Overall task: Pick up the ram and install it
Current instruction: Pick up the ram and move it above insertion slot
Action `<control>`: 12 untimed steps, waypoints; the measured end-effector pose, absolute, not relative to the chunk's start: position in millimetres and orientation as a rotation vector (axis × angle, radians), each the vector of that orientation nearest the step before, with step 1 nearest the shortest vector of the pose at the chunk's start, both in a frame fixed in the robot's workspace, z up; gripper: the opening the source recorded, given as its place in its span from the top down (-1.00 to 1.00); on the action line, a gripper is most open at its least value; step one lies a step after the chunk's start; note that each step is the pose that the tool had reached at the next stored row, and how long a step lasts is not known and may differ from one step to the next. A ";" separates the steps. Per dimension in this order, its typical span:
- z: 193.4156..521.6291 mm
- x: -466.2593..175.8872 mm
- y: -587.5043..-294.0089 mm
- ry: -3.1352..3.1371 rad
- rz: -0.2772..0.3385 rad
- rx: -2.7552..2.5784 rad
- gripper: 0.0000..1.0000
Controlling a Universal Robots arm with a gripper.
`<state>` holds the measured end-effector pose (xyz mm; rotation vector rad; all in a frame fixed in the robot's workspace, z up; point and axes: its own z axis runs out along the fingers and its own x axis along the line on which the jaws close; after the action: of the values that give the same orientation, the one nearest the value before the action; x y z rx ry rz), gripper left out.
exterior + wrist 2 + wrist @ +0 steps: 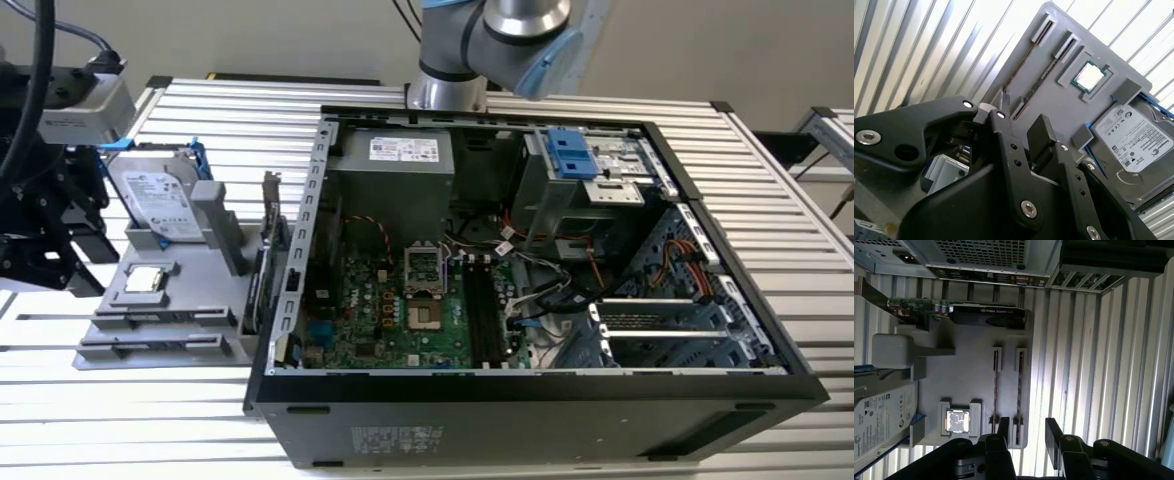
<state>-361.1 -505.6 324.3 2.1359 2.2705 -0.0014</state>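
The ram stands on edge in a slot of the gray tray, near the processor and hard drive. The gripper hovers open over the ram's end, fingers apart. The tray lies on the slatted desk beside the open computer case.

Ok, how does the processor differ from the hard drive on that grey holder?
The processor is small, square and lies flat in its recess; the hard drive is much larger, rectangular and stands propped at a tilt. Both sit on the grey holder.
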 end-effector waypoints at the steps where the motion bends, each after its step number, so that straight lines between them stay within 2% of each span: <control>1: 324.3 -361.1 -505.6 2.270 -0.001 2.136 -1.00; 12: 324.3 -358.3 -505.6 2.270 -0.002 2.136 -1.00</control>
<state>-358.3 -505.6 324.3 2.1360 2.2704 -0.0015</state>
